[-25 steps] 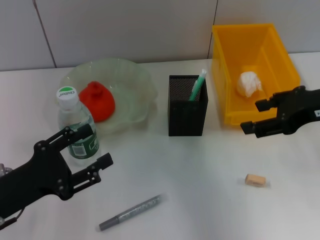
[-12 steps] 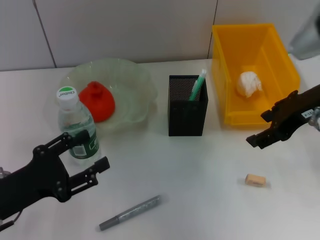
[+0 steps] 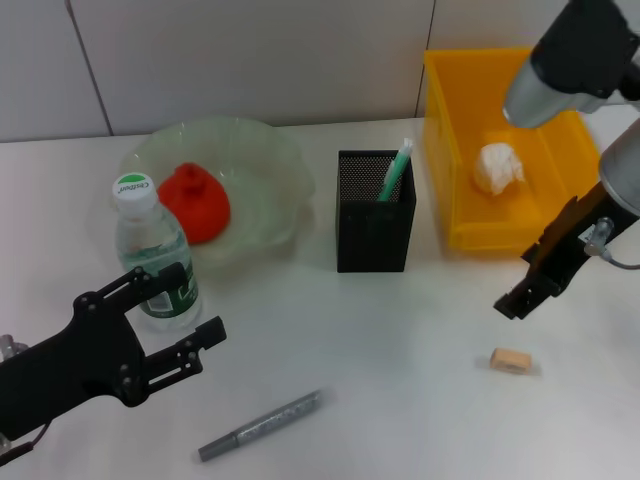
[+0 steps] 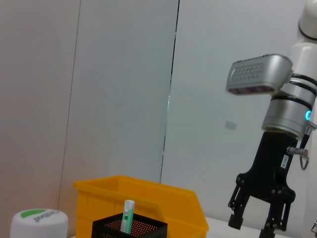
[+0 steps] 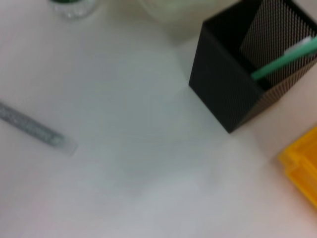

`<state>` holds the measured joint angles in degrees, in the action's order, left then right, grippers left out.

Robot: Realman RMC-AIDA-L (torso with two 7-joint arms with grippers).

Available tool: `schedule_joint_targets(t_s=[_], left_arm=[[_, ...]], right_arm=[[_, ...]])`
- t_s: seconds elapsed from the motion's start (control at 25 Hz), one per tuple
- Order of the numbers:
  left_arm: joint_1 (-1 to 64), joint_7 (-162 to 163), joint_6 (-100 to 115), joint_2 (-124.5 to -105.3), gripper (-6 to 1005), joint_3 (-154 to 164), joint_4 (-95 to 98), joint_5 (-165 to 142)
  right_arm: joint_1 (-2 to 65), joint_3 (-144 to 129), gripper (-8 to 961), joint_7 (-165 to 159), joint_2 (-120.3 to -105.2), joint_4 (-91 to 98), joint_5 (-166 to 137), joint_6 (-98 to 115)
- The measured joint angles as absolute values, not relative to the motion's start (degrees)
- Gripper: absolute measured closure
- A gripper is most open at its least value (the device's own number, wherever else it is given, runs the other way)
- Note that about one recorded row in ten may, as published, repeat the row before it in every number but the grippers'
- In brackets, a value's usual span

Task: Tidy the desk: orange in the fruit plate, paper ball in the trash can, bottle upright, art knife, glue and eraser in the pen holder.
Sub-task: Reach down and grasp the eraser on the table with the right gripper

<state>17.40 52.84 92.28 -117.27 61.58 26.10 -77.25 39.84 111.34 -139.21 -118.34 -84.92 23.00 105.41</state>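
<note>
Nearest me, one art knife (image 3: 260, 424) and one eraser (image 3: 511, 360) lie loose on the desk, well in front of the pen holder (image 3: 374, 212); both are left to do. My left gripper (image 3: 175, 305) hangs wide open, and my right gripper (image 3: 533, 275), fingers parted, hovers above the eraser. One bottle (image 3: 152, 250) stands upright. Beyond: one orange (image 3: 195, 202) in the fruit plate (image 3: 270, 160), one paper ball (image 3: 498, 166) in the trash can (image 3: 445, 130), one green glue (image 3: 395, 170) in the holder, all done.

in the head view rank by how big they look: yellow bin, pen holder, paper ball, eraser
1. yellow bin
2. pen holder
3. paper ball
4. eraser

The eraser lies nearer the camera than the paper ball yet looks smaller, so the order holds.
</note>
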Motion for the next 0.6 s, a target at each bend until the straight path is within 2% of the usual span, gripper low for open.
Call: schedule_joint_targets(t_s=[0.6], left_arm=[[17.8,52.7,92.3,-117.66,218,61.6,26.6,-78.6]], right_arm=[[41.9,108.4,191,-141.2,-118.26,-75.8,20.2,104.7]])
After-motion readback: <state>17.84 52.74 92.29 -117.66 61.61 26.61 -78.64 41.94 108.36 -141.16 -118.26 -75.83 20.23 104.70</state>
